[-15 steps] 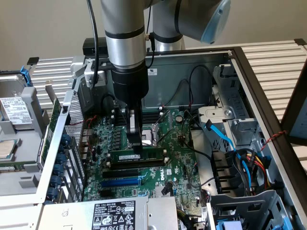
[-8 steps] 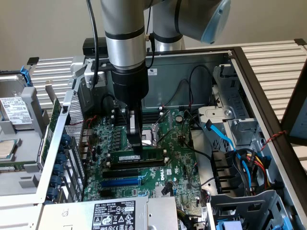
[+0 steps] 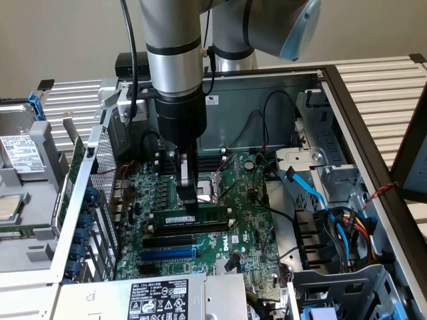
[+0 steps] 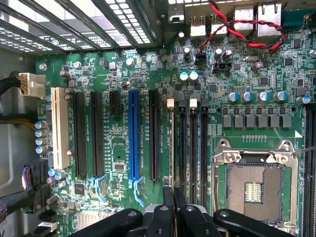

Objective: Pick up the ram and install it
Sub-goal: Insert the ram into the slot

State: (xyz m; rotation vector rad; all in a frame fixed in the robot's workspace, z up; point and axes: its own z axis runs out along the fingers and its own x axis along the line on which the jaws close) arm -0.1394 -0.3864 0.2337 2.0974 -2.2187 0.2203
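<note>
The ram stands on edge in a black memory slot on the motherboard, with the blue slot toward the exterior view's lower left and the empty processor socket on its other side. The gripper pinches its top edge, fingers pressed nearly together. Picking up looks done and the stick sits in its slot, but I cannot tell whether it is pushed fully home.
</note>
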